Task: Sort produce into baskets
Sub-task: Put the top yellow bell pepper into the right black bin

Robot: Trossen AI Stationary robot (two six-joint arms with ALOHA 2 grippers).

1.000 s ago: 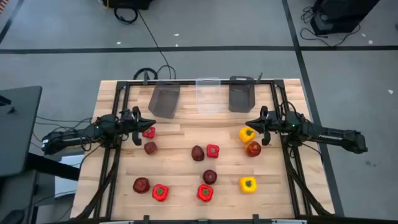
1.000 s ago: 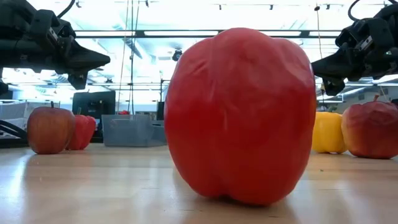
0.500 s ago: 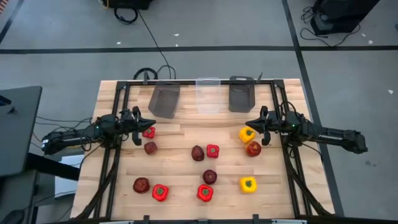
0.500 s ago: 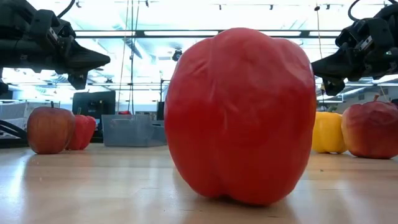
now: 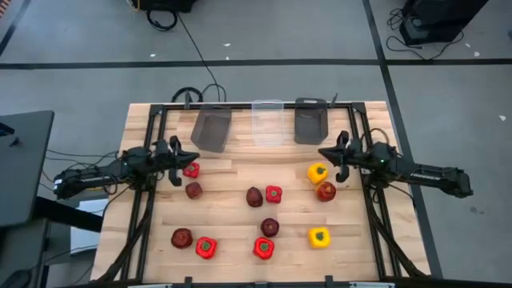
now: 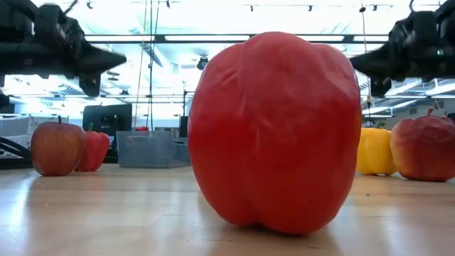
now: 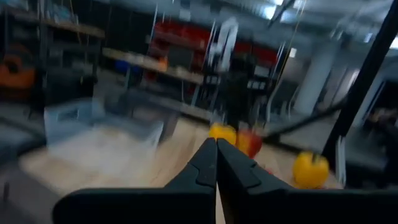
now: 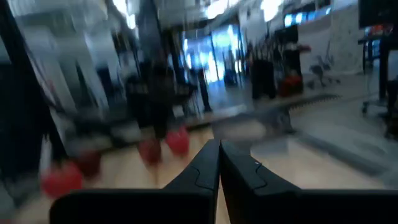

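Red and yellow peppers and dark maroon apples lie scattered on the wooden table (image 5: 232,232). Nearest my left gripper (image 5: 194,158) are a red pepper (image 5: 191,170) and an apple (image 5: 194,190). Nearest my right gripper (image 5: 322,152) are a yellow pepper (image 5: 318,172) and an apple (image 5: 326,191). Both grippers hang above the table at its left and right sides, pointing inward, shut and with nothing in them; the wrist views show the left gripper (image 7: 216,155) and the right gripper (image 8: 219,155) with fingers meeting. Two dark grey baskets (image 5: 211,130) (image 5: 310,121) and a clear basket (image 5: 268,122) stand at the far edge.
More produce lies mid-table and near the front: an apple (image 5: 254,197), red peppers (image 5: 274,194) (image 5: 263,248) (image 5: 206,247), apples (image 5: 270,227) (image 5: 182,238), a yellow pepper (image 5: 318,238). Black frame rails (image 5: 148,200) run along both sides. In the low view a red pepper (image 6: 274,131) fills the middle.
My right gripper has tipped its fingers upward from a slight downward slant to about level and risen a little, staying shut. The produce and baskets have not moved.
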